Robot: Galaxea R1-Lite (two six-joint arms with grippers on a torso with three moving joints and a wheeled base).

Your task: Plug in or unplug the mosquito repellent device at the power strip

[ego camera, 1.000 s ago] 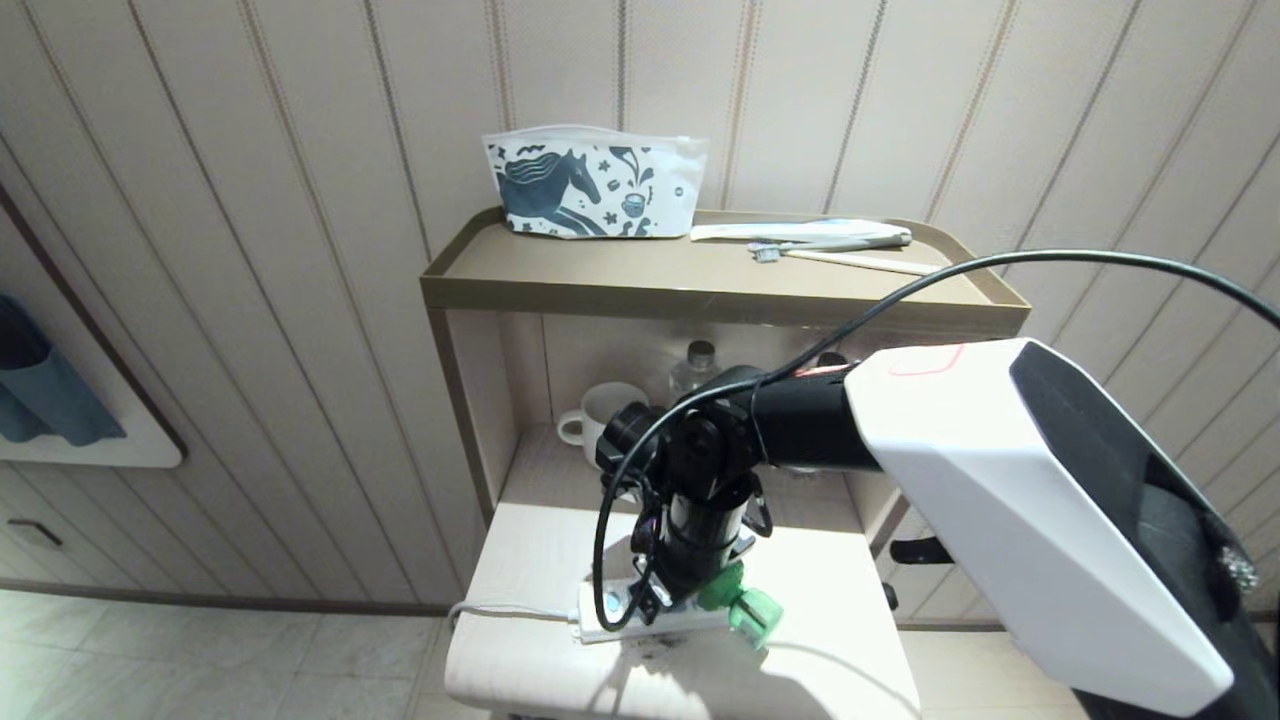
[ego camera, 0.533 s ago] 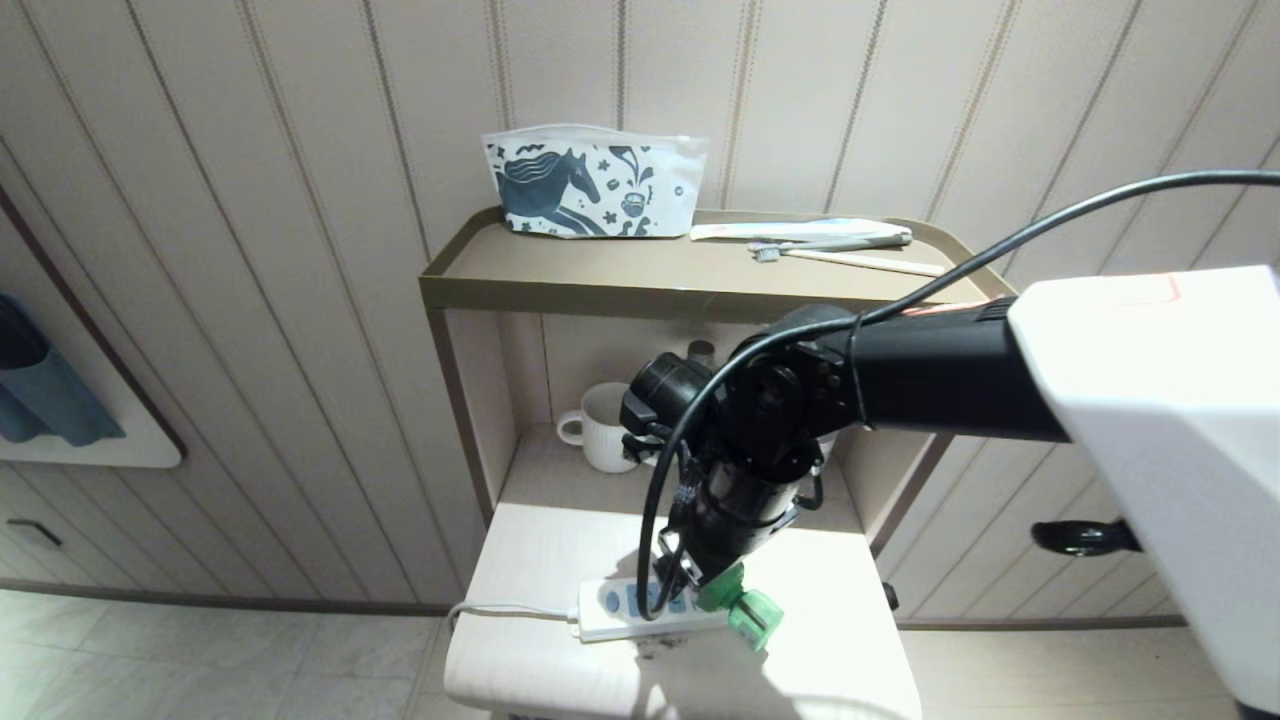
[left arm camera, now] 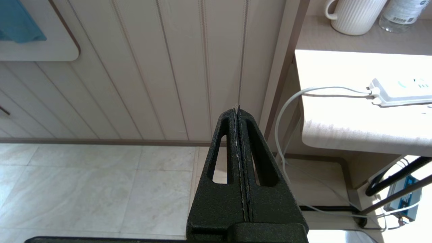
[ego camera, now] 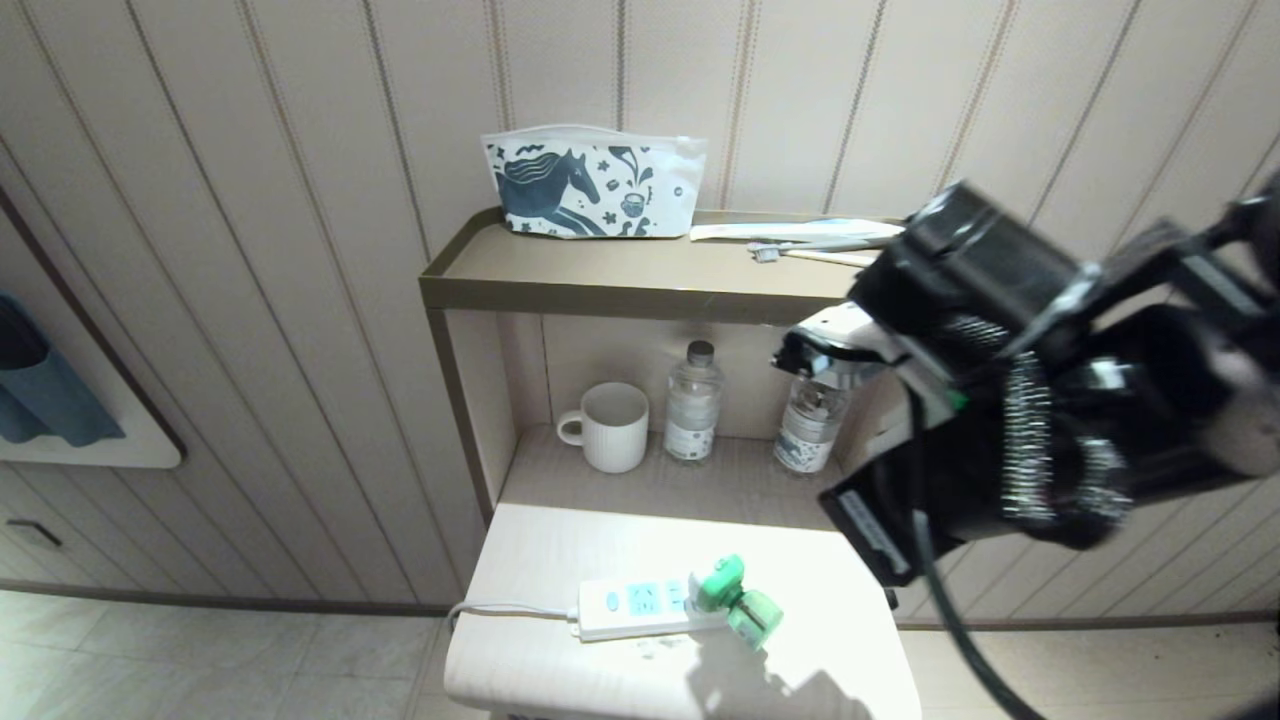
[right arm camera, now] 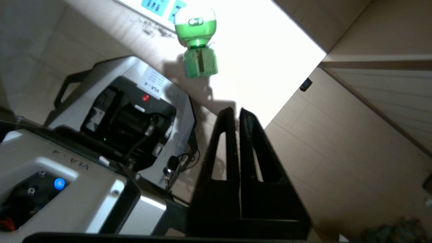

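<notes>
White plastic, the strip [ego camera: 640, 606] lay flat near the front edge of the low table [ego camera: 530, 560], its cord [ego camera: 505, 608] trailing off the left side. It looked light enough to slide or tip if something were pulled from it without being braced. The left gripper [left arm camera: 238, 111] hung beside the table over the floor, its fingers pressed together on nothing. At the strip's right end sat the device [ego camera: 735, 602], its white-and-green head against the last socket and its green bottle [right arm camera: 199, 62] jutting out toward the table's front. It was probably light and rigid, with smooth plastic that could slip; the rounded head seemed the firmest hold, the bottle neck the weakest. The right gripper [right arm camera: 237, 113] was raised well clear of it, clenched and empty.
</notes>
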